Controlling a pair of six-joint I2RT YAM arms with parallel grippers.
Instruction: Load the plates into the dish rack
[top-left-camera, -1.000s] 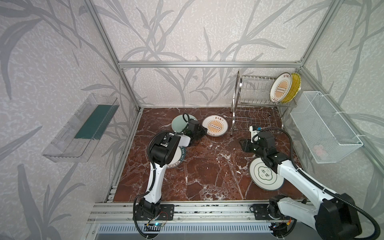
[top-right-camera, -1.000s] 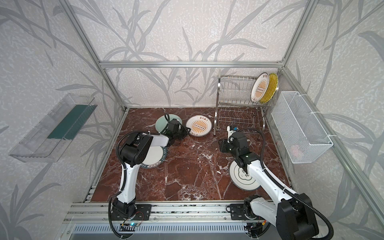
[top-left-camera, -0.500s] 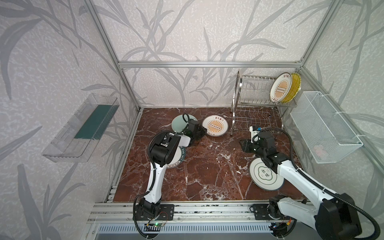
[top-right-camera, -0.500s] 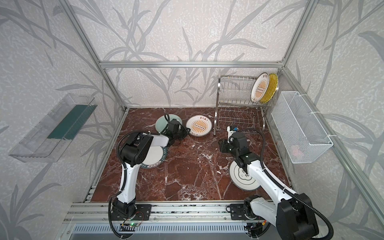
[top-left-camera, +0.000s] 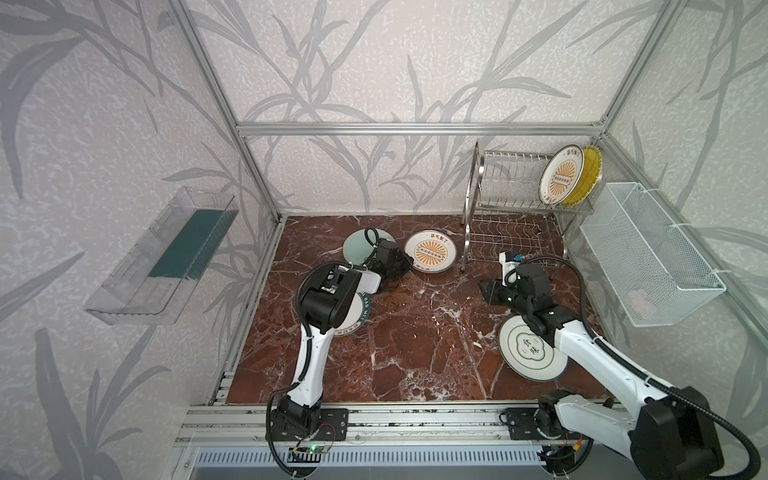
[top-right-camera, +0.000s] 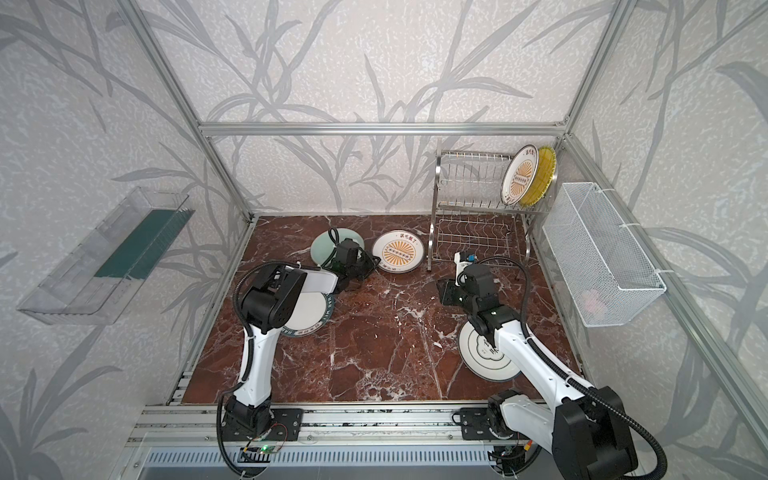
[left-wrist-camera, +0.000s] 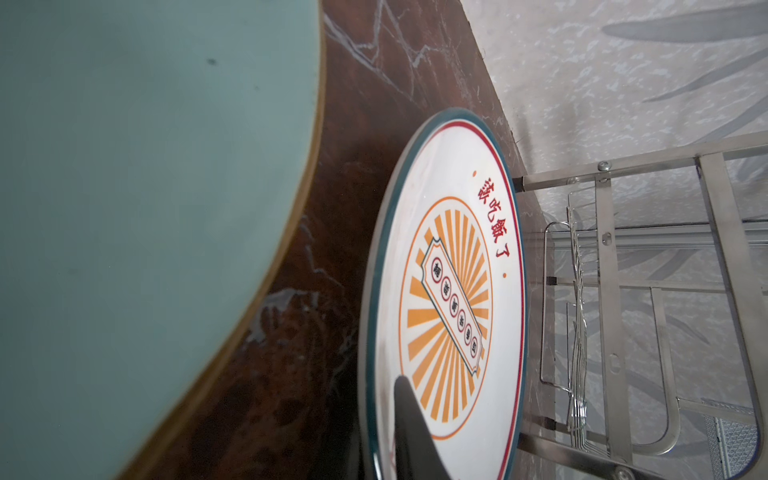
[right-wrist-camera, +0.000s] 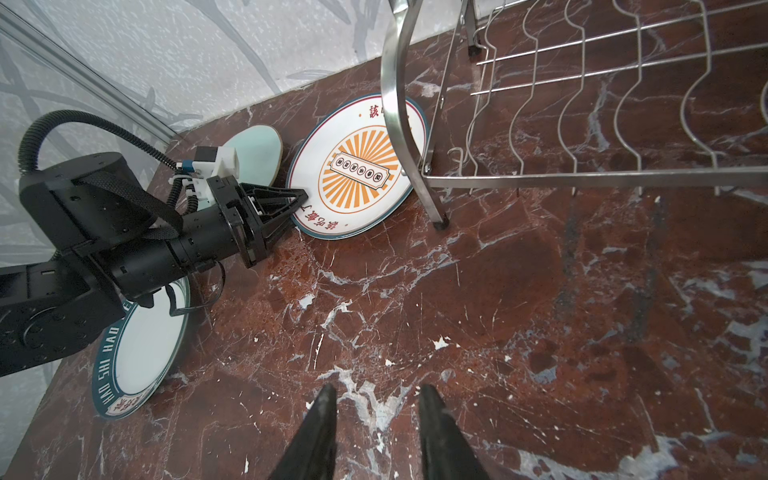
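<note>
As my left gripper (right-wrist-camera: 302, 194) pinches the rim of the sunburst plate (right-wrist-camera: 357, 166), dish rack (right-wrist-camera: 395, 104) just beyond, my right gripper (right-wrist-camera: 377, 388) gapes empty.

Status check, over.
Left gripper pinching rim of sunburst plate on table. Right gripper open, empty. Leg of dish rack close beside that plate.
</note>
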